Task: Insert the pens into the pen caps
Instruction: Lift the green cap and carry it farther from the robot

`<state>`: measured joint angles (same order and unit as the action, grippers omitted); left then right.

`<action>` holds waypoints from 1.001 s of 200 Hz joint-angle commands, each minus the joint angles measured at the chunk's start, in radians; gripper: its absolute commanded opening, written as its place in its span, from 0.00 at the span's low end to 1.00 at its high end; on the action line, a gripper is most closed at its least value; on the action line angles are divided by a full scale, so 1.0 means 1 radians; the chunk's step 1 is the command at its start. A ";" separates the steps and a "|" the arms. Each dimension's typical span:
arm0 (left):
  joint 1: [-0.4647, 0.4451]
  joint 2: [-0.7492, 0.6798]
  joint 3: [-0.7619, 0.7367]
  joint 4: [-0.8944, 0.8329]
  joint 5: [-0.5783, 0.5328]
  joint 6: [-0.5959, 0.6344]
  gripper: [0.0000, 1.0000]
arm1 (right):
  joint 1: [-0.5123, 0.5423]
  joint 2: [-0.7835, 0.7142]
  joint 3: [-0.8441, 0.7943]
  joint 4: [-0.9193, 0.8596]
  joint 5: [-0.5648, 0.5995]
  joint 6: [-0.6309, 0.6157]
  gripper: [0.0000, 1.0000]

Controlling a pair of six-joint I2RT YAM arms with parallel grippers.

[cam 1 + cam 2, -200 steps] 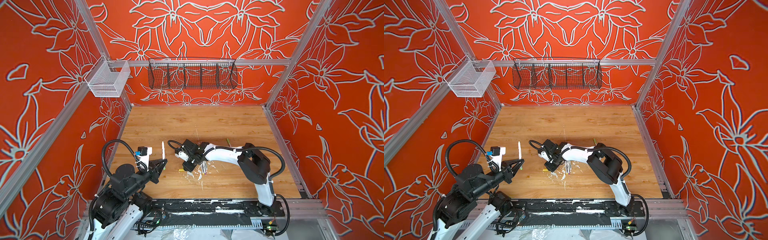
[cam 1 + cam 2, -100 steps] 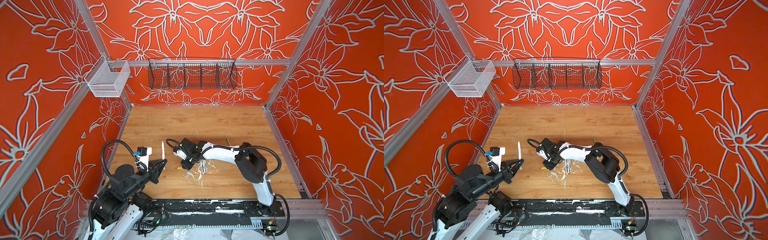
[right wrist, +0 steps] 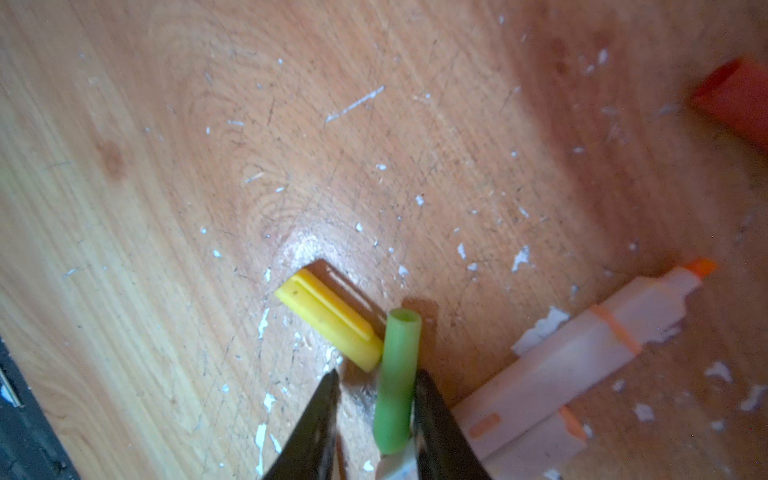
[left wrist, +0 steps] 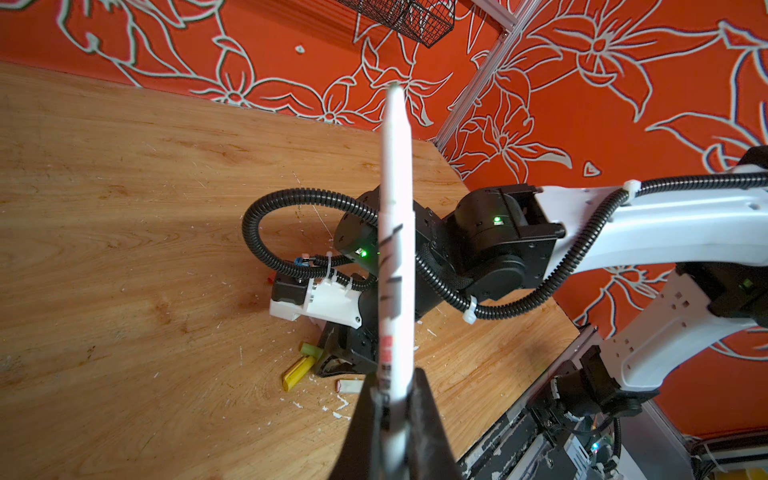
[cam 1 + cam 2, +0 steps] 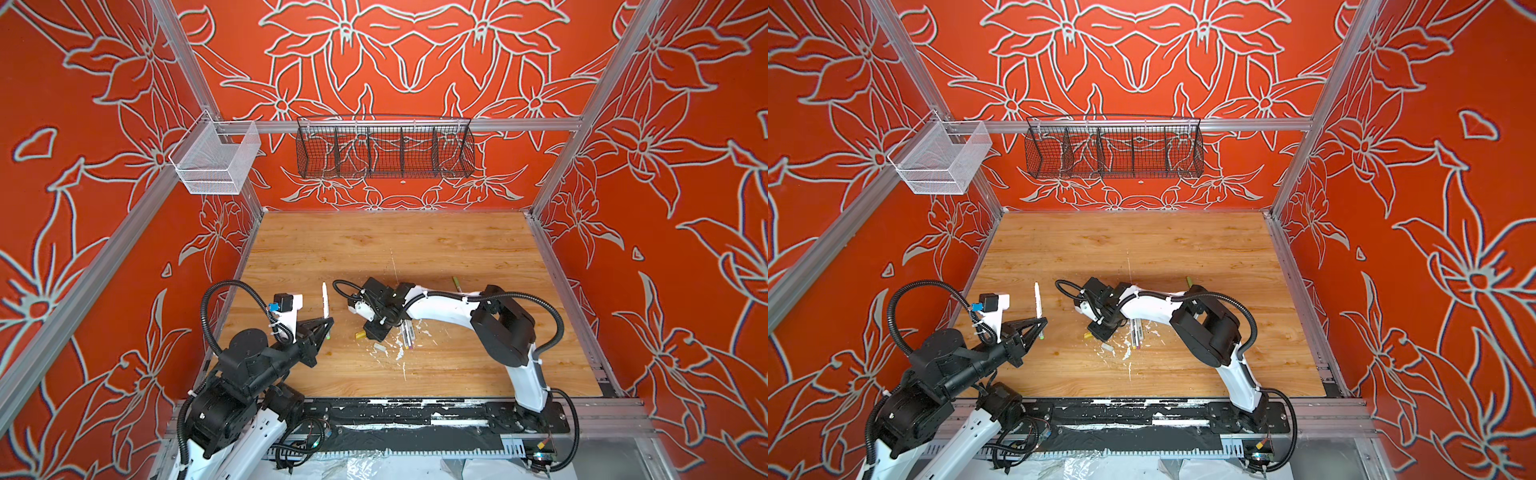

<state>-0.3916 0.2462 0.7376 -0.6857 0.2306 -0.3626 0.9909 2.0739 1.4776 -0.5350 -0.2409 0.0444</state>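
The left gripper (image 4: pixel 392 386) was pressed together on a white pen (image 4: pixel 395 232). It pinched the pen near one end, with the pointed end away from the jaws, over the near left of the table (image 5: pixel 374 249). The right gripper (image 3: pixel 376 372) was down near the middle of the table with its jaws spread around a green cap (image 3: pixel 397 374). One finger (image 3: pixel 432 415) touched the cap and a gap showed at the other. A yellow cap (image 3: pixel 328 322) lay touching the green one, pens (image 5: pixel 407 332) lay just to the right, and an orange cap (image 3: pixel 731 99) lay well apart.

Closing from there looked risky in two ways. The free finger might catch the yellow cap and drag it in, or the round, off-centre green cap might roll or twist out. The pen, gripped so near its end, could also tilt when pushed into a cap.
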 commanded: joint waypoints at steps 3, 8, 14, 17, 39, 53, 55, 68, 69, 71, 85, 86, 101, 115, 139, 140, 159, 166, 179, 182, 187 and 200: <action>0.008 -0.016 -0.008 0.028 0.013 0.012 0.00 | 0.005 -0.005 -0.024 -0.043 0.024 -0.027 0.31; 0.008 -0.016 -0.008 0.028 0.014 0.012 0.00 | 0.003 -0.003 -0.022 -0.043 0.030 -0.026 0.30; 0.008 -0.017 -0.008 0.028 0.014 0.012 0.00 | 0.003 -0.003 -0.022 -0.042 0.032 -0.025 0.29; 0.008 -0.018 -0.009 0.028 0.013 0.013 0.00 | 0.002 -0.003 -0.021 -0.041 0.032 -0.026 0.29; 0.010 -0.021 -0.009 0.028 0.012 0.012 0.00 | -0.002 0.002 -0.010 -0.042 0.038 -0.024 0.24; 0.010 -0.021 -0.009 0.028 0.012 0.012 0.00 | -0.001 0.008 0.003 -0.045 0.047 -0.025 0.22; 0.011 -0.021 -0.009 0.028 0.013 0.012 0.00 | -0.001 0.009 0.004 -0.045 0.047 -0.025 0.21; 0.010 -0.022 -0.009 0.026 0.010 0.013 0.00 | -0.004 0.015 0.017 -0.048 0.043 -0.022 0.18; 0.010 -0.022 -0.009 0.026 0.010 0.013 0.00 | -0.004 0.015 0.018 -0.048 0.042 -0.020 0.18; 0.010 -0.023 -0.008 0.026 0.010 0.012 0.00 | -0.004 0.015 0.020 -0.048 0.040 -0.018 0.18; 0.011 -0.025 -0.009 0.026 0.008 0.011 0.00 | -0.012 0.009 0.027 -0.043 0.011 -0.001 0.16; 0.010 -0.025 -0.009 0.026 0.007 0.010 0.00 | -0.013 0.007 0.026 -0.042 0.009 0.000 0.16; 0.010 -0.024 -0.009 0.026 0.008 0.010 0.00 | -0.025 -0.013 0.022 -0.033 -0.004 0.018 0.15; 0.011 -0.022 -0.009 0.026 0.008 0.010 0.00 | -0.041 -0.042 0.013 -0.023 -0.027 0.031 0.14; 0.012 -0.018 -0.009 0.026 0.009 0.012 0.00 | -0.069 -0.103 -0.022 0.000 -0.063 0.042 0.13; 0.012 -0.018 -0.008 0.026 0.009 0.011 0.00 | -0.070 -0.105 -0.023 0.000 -0.064 0.042 0.13; 0.011 -0.017 -0.009 0.026 0.009 0.011 0.00 | -0.106 -0.157 -0.066 0.026 -0.106 0.039 0.13; 0.013 -0.016 -0.009 0.026 0.010 0.012 0.00 | -0.121 -0.175 -0.087 0.034 -0.115 0.031 0.13; 0.013 -0.016 -0.007 0.026 0.009 0.012 0.00 | -0.160 -0.206 -0.124 0.037 -0.112 0.024 0.13; 0.013 -0.016 -0.007 0.026 0.009 0.012 0.00 | -0.170 -0.210 -0.130 0.033 -0.109 0.022 0.14; 0.013 -0.017 -0.008 0.026 0.010 0.012 0.00 | -0.190 -0.217 -0.137 0.020 -0.104 0.020 0.14; 0.013 -0.016 -0.009 0.026 0.010 0.011 0.00 | -0.247 -0.224 -0.155 -0.017 -0.078 0.014 0.13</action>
<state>-0.3859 0.2356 0.7364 -0.6792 0.2310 -0.3626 0.8265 1.8771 1.3674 -0.5087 -0.3244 0.0788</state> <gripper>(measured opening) 0.089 0.144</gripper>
